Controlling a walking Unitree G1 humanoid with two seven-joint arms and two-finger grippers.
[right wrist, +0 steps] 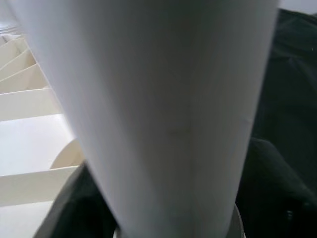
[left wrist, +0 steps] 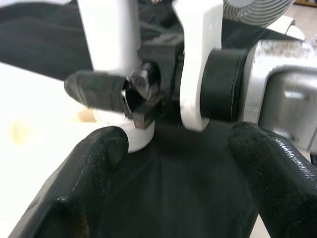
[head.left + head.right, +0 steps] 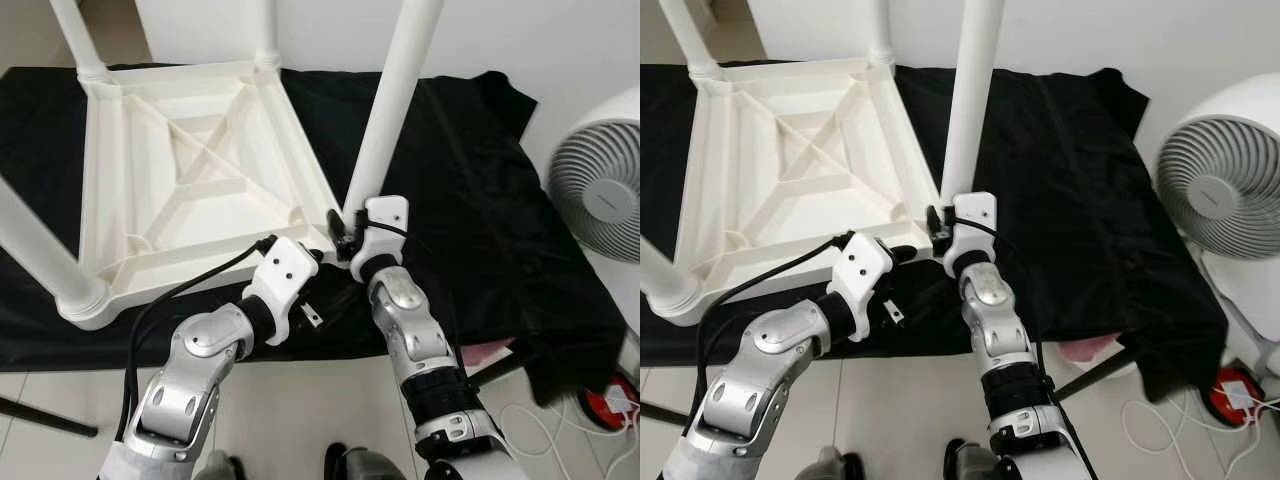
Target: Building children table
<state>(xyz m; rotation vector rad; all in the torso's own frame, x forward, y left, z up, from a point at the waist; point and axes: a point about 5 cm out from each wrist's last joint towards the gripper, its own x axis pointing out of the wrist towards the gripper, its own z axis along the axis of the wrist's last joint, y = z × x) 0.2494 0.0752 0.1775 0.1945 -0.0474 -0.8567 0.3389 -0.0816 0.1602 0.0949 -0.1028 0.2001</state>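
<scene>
My right pincer clasps the base of a round white plastic leg at the near corner of the upturned white ribbed tabletop, which lies on black cloth. My left pincer hovers spread wide just beside it.

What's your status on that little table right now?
Right gripper jaws shut on table leg at corner of upturned tabletop. Left gripper jaws open alongside. Nothing in the way.

White table top lies upside down on the black cloth, upper left. Right gripper clasps the leg at its base, centre frame; left gripper sits just beside it. Fan at right edge.
</scene>
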